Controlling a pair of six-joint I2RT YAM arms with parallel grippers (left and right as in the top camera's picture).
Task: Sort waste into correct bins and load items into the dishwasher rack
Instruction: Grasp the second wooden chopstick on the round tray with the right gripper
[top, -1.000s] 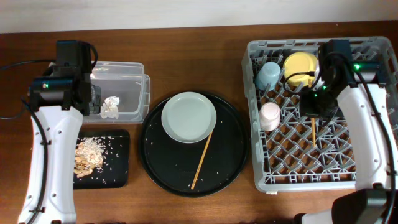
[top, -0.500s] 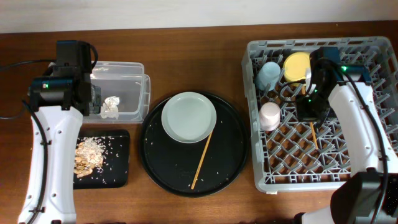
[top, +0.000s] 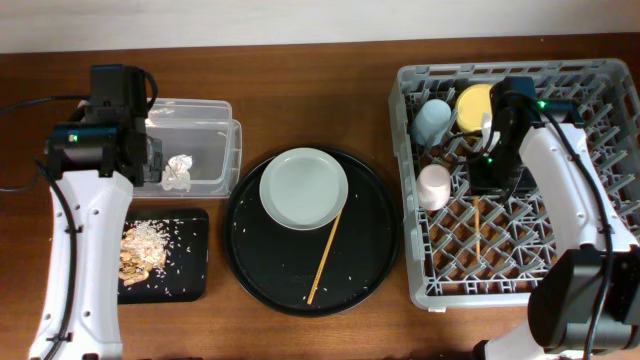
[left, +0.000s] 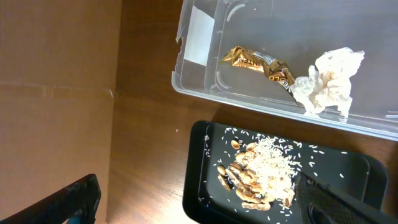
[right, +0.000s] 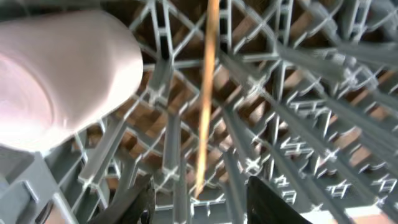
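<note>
Brown wooden table | chopstick (top: 477, 228) lies in dishwasher rack (top: 412, 250), near pink cup (top: 434, 186) | likely light, stiff, slim, apt to slip through lattice, so pinch mid-length | right gripper (right: 202, 199) parted astride its end, clasping nothing | left gripper (left: 205, 199) wide apart, empty, over black tray (top: 190, 280) | right wrist view shows finger clearance — overhead hides it; only overhead shows second chopstick (top: 325, 255) on round tray (top: 250, 260)

Overhead straight down — L wrist over box (left: 273, 28), R close on rack (right: 292, 124).
</note>
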